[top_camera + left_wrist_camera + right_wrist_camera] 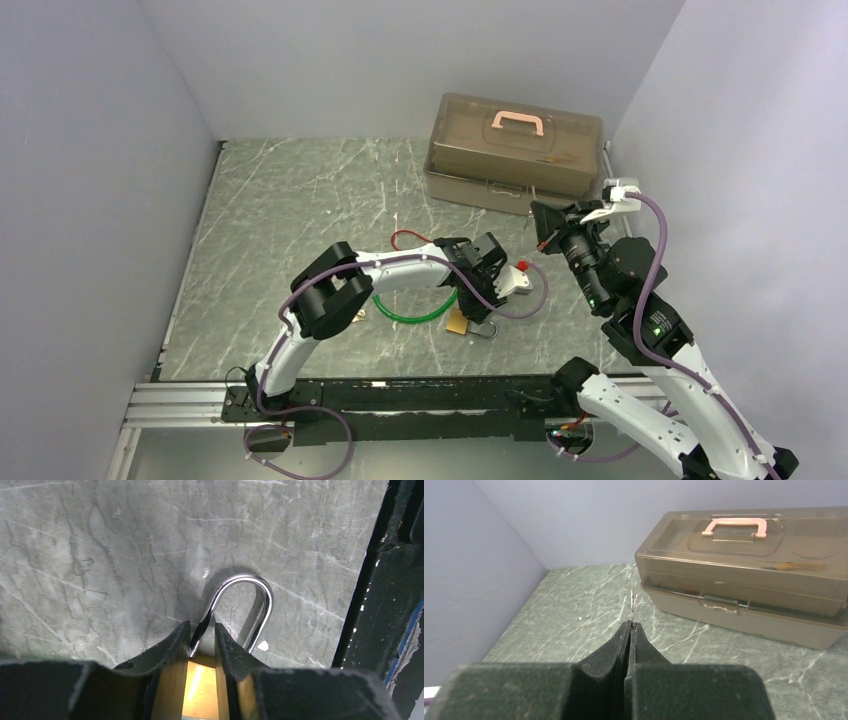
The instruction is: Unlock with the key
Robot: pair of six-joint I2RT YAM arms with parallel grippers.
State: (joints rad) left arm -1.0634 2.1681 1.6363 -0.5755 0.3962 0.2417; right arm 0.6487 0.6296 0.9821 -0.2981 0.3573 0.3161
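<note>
The brass padlock (201,685) lies on the marble table with its silver shackle (245,587) pointing away from my left wrist. My left gripper (202,630) is closing on the padlock body, one finger (170,650) on each side of it. From above, the padlock (458,322) shows just below the left gripper (472,305), near the table's front middle. My right gripper (630,625) is shut on the key (632,602), whose thin blade sticks out edge-on past the fingertips. The right gripper (541,226) hangs above the table, right of the padlock and apart from it.
A brown translucent toolbox (515,150) with a pink handle stands at the back right. A green ring (410,312) and a red loop (408,237) lie by the left arm. A small brass item (357,317) rests left of the ring. The black rail (380,600) runs close beside the padlock.
</note>
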